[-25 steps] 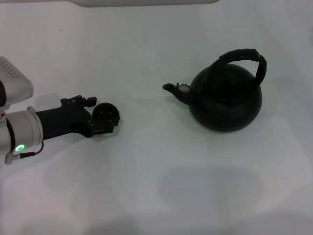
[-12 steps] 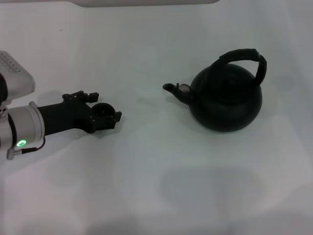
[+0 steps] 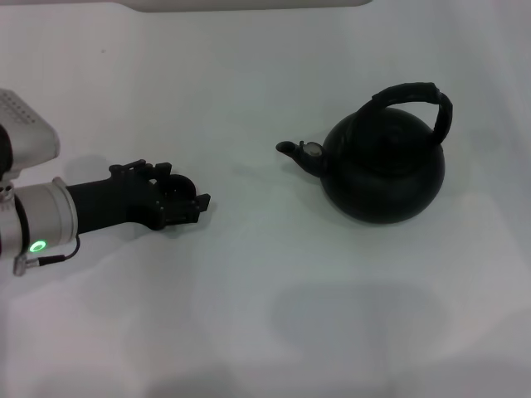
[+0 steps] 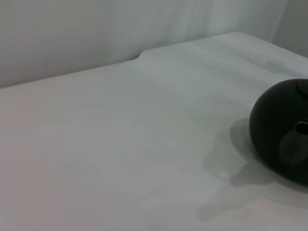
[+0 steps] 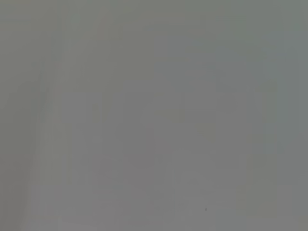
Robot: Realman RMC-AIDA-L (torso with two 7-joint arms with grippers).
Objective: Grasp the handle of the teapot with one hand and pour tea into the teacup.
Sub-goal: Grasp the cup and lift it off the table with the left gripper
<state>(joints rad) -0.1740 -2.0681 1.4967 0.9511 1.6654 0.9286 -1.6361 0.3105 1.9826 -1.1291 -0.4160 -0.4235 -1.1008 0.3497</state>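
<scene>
The teapot is a round matte black pot standing upright on the white table, right of centre in the head view. Its spout points left, and its ribbed black handle arches over the top with nothing touching it. My left gripper reaches in from the left, low over the table, with its fingers open around the small dark teacup. The cup is mostly hidden between them. In the left wrist view the teapot shows only as a black bulge. My right gripper is out of view.
The white table spreads wide around both objects, with a gap of about a hand's width between cup and spout. A pale edge runs along the far side. The right wrist view shows only a plain grey surface.
My left gripper has rolled at the wrist and shifted slightly right toward the teapot, so the cup that showed openly is now mostly covered by the fingers. The teapot has not moved.
</scene>
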